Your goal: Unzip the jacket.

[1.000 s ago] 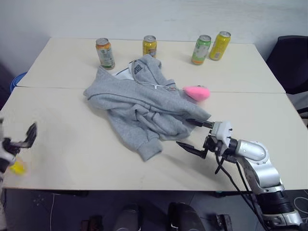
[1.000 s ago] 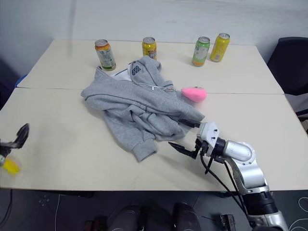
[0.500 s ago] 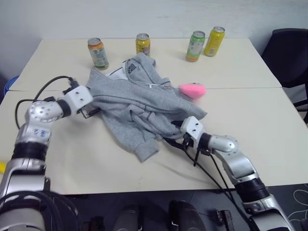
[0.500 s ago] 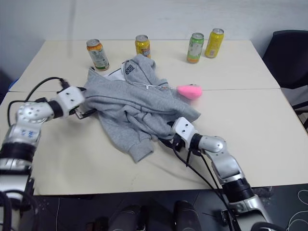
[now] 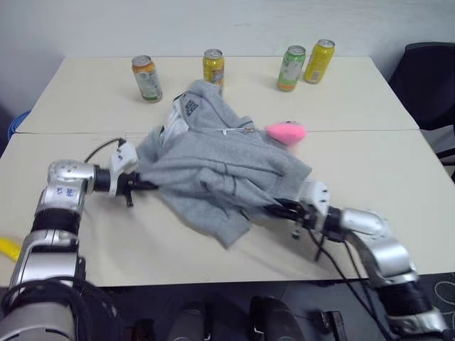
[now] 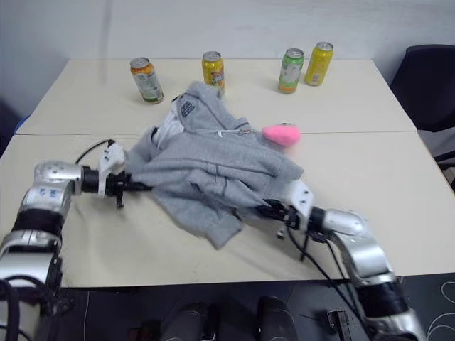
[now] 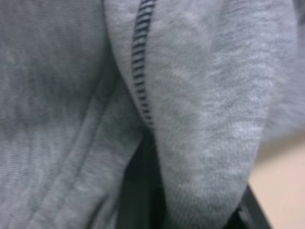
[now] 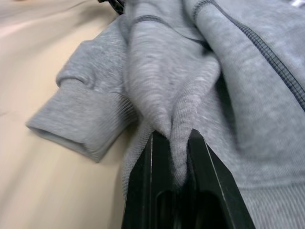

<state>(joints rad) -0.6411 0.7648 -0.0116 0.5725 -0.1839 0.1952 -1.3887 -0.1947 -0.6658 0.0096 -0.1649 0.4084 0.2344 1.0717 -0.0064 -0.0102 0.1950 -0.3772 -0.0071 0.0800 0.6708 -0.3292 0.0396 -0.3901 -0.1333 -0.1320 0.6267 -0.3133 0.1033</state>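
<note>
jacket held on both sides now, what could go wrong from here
The right gripper pinches only a thin fold of the jacket, so the fleece may slip out under tension. Neither it nor the left gripper appears to hold the zipper pull, so pulling may just drag the jacket toward the pink toy.

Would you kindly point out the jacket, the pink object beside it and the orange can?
jacket point(image 5: 213, 160): left eye view, on the grey fleece at the middle of its body.
pink object point(image 5: 286, 133): left eye view, on the middle of its top.
orange can point(image 5: 146, 78): left eye view, on the label at mid height.
</note>
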